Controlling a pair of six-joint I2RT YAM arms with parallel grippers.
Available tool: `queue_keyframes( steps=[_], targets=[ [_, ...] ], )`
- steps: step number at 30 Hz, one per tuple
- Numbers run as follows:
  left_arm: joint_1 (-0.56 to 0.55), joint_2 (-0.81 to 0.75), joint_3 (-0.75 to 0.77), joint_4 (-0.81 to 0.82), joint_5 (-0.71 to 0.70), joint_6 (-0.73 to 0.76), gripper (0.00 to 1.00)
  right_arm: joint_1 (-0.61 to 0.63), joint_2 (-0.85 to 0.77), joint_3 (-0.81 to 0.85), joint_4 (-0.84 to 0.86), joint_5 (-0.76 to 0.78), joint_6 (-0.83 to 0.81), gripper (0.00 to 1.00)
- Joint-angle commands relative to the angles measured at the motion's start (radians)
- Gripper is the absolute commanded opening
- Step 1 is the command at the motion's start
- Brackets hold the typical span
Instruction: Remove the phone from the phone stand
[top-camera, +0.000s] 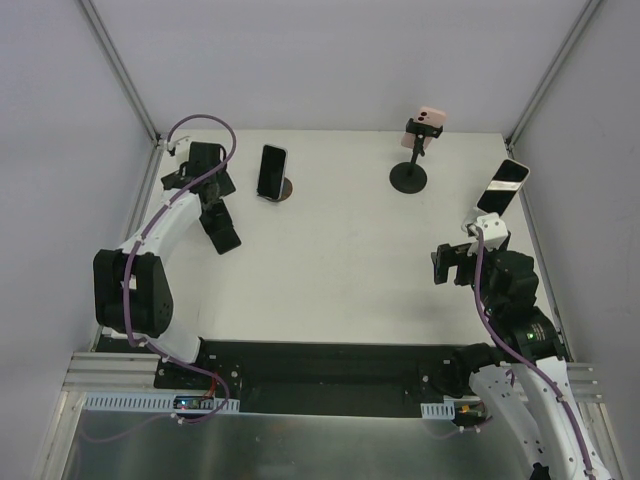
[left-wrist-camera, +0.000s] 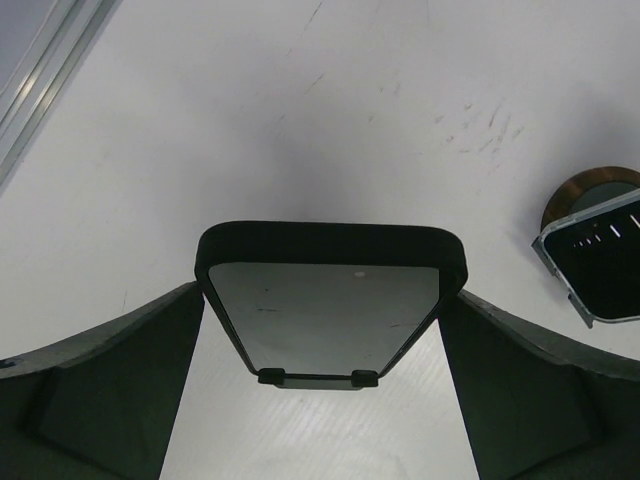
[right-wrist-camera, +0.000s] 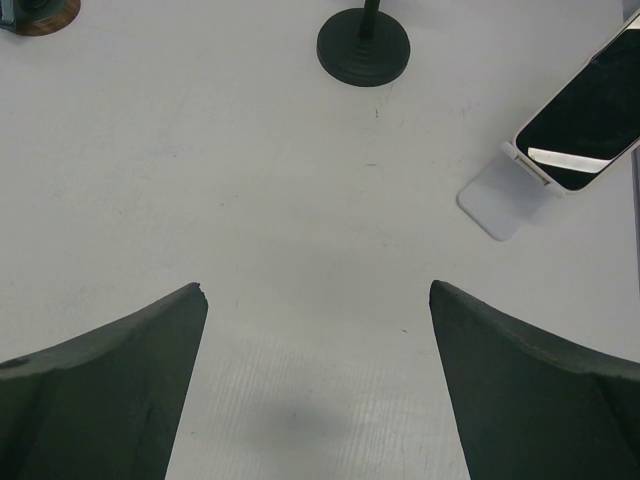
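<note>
The left gripper (left-wrist-camera: 322, 293) has its jaws spread wide, one dark finger on each side of the black phone (left-wrist-camera: 328, 318), and they grip nothing yet. Whether the pads touch the case edges I cannot tell from the wrist view. The phone leans back, screen up, with its lower edge caught in two small hooks of the phone stand (left-wrist-camera: 317, 379). The rest of the stand is hidden beneath the phone. All this sits at the far left of the table (left-wrist-camera: 300, 90), near the side rail (left-wrist-camera: 45, 75).

The step in hand, as I judge it, is closing on the phone. To do it well, the jaws should be centred so that both fingers meet the long edges together. A one-sided touch would likely twist the phone in its hooks or push the stand across the table. The grip belongs about mid-height, clear of the hooks. The lift should then follow the phone's own lean, up and out of the lip, so the stand is not dragged along.

Just to the right, another phone (left-wrist-camera: 600, 265) stands on a round brown base (left-wrist-camera: 585, 185), and the lift should keep clear of it. The right gripper (right-wrist-camera: 316, 288) hangs over bare table with its jaws open and empty, well apart from the work. Ahead of it are a pole stand (right-wrist-camera: 363, 45) and a white-edged phone (right-wrist-camera: 585, 125) on a white stand (right-wrist-camera: 495, 200).
</note>
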Motion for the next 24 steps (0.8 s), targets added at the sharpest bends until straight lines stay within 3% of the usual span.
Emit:
queue_keyframes(
  steps=[1, 8, 15, 19, 24],
  targets=[
    [0.021, -0.063, -0.053, 0.06, 0.038, 0.015, 0.98, 0.004, 0.005, 0.022, 0.055, -0.012, -0.009, 0.96],
    [0.035, -0.087, -0.1, 0.118, 0.11, 0.03, 0.92, 0.004, 0.0, 0.016, 0.061, -0.015, -0.007, 0.96],
    [0.035, -0.092, -0.109, 0.123, 0.128, 0.044, 0.78, 0.004, -0.006, 0.014, 0.061, -0.018, -0.007, 0.96],
    [0.035, -0.112, -0.116, 0.123, 0.136, 0.056, 0.64, 0.004, -0.009, 0.013, 0.059, -0.024, -0.006, 0.96],
    [0.035, -0.136, -0.111, 0.123, 0.15, 0.067, 0.35, 0.006, -0.009, 0.013, 0.064, -0.031, -0.003, 0.96]
  ],
)
